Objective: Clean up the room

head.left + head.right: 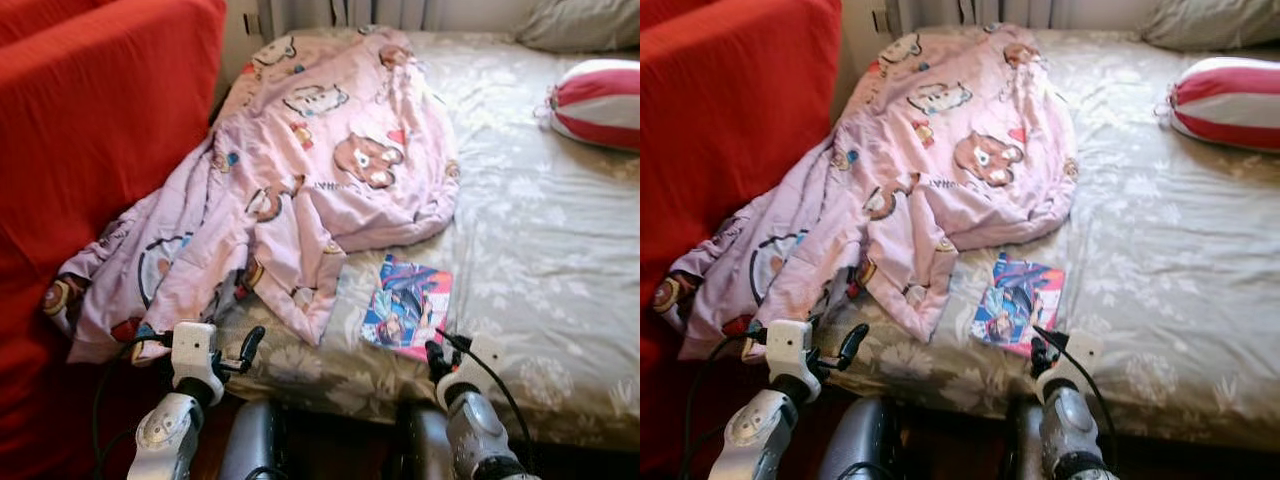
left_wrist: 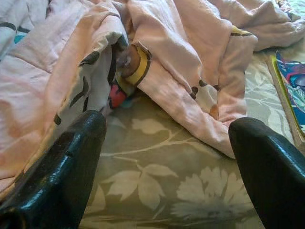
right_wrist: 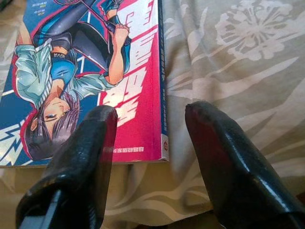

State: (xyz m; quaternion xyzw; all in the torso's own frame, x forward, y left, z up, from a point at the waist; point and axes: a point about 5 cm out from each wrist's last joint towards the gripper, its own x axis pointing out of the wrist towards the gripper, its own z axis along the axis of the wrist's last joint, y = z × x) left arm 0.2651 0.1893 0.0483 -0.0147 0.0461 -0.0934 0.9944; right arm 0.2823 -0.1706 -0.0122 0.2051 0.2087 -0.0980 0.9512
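A pink cartoon-print blanket (image 1: 300,190) lies crumpled across the left half of the bed, one end hanging toward the floor. A colourful comic book (image 1: 407,306) lies flat on the sheet near the bed's front edge. My right gripper (image 3: 150,124) hovers open just above the near right corner of the comic book (image 3: 86,71), one finger over its cover, the other over the sheet. My left gripper (image 2: 167,157) is open at the front edge of the bed, facing the blanket's (image 2: 181,71) hem.
A red sofa (image 1: 90,150) stands tight against the bed's left side. The bed (image 1: 560,250) has a beige flowered sheet. A red-and-white striped cushion (image 1: 600,100) and a grey pillow (image 1: 580,22) lie at the far right.
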